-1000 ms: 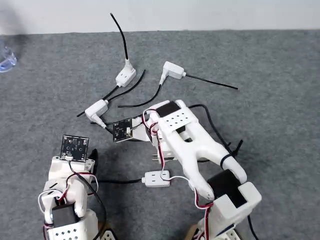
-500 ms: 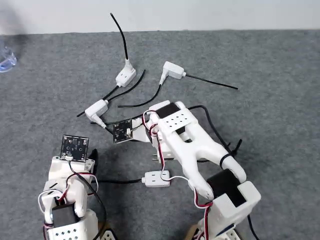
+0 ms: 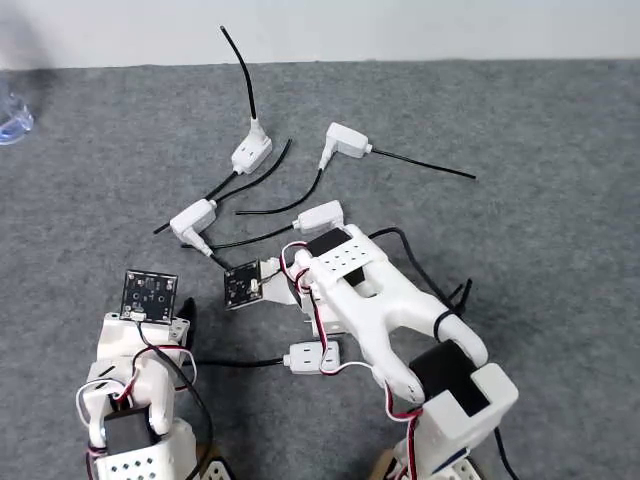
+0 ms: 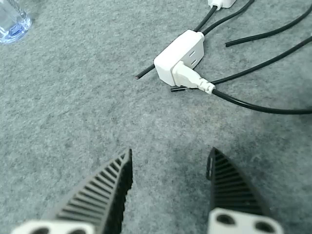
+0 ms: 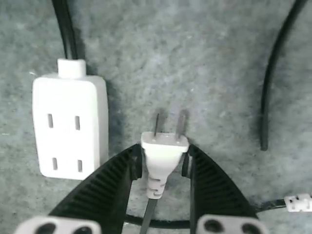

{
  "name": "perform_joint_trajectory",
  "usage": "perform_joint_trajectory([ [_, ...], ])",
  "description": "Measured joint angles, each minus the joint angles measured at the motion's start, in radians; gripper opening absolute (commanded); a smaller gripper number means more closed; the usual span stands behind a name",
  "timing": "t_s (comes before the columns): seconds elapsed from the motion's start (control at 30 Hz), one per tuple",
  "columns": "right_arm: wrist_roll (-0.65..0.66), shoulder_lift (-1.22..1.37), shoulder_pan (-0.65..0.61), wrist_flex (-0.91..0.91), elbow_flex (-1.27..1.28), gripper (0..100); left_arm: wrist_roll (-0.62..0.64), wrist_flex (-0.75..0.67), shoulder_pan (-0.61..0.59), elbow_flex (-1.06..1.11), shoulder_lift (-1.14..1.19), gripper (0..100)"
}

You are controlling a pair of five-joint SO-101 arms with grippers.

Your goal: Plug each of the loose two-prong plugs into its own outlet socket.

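My right gripper (image 5: 163,157) is part open around a white two-prong plug (image 5: 164,146), prongs pointing away, on the carpet. Beside it lies a white outlet block (image 5: 69,126) with empty slots on a black cord. In the high view that outlet (image 3: 311,355) lies at the front centre, with the right gripper (image 3: 318,318) just behind it. My left gripper (image 4: 168,158) stands open over bare carpet, and in the high view this left gripper (image 3: 185,318) sits front left. Ahead of it lies another outlet (image 4: 179,57) with a plug (image 4: 187,78) seated in it.
More white outlets lie farther back, one (image 3: 250,152) left of centre, one (image 3: 345,140) to its right and one (image 3: 320,215) just behind the right arm. Black cords (image 3: 270,175) cross between them. A clear container (image 3: 12,115) stands at the far left edge.
The right arm has drawn back toward the front of the table and down to the plug, uncovering a white outlet behind it. The left arm has not moved.
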Motion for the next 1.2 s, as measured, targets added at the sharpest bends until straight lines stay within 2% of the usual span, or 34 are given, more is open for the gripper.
perform_joint_trajectory([
  [0.1, 0.000, 0.000, 0.000, 0.000, 0.000, 11.5, 0.000, 0.000, 0.000, 0.000, 0.000, 23],
  [0.2, 0.000, 0.000, 0.000, 0.000, 0.000, 0.1, 0.000, 0.000, 0.000, 0.000, 0.000, 23],
  [0.27, 0.002, 0.000, 0.000, -0.011, 0.000, 2.3, 0.000, 0.000, 0.000, 0.000, 0.000, 23],
  [0.57, 0.002, -0.008, 0.002, -0.098, 0.046, 0.8, 0.000, 0.000, 0.000, 0.000, 0.000, 23],
  [0.8, -0.123, -0.201, -0.020, -0.068, 0.049, 0.8, 0.006, -0.012, 0.012, 0.000, 0.000, 23],
  [1.03, -0.282, -0.473, -0.035, -0.015, 0.064, 0.8, 0.213, -0.046, 0.250, -0.071, 0.000, 24],
  [1.2, -0.308, -0.545, -0.037, -0.031, 0.123, 0.8, 0.350, -0.048, 0.397, -0.133, 0.000, 24],
])
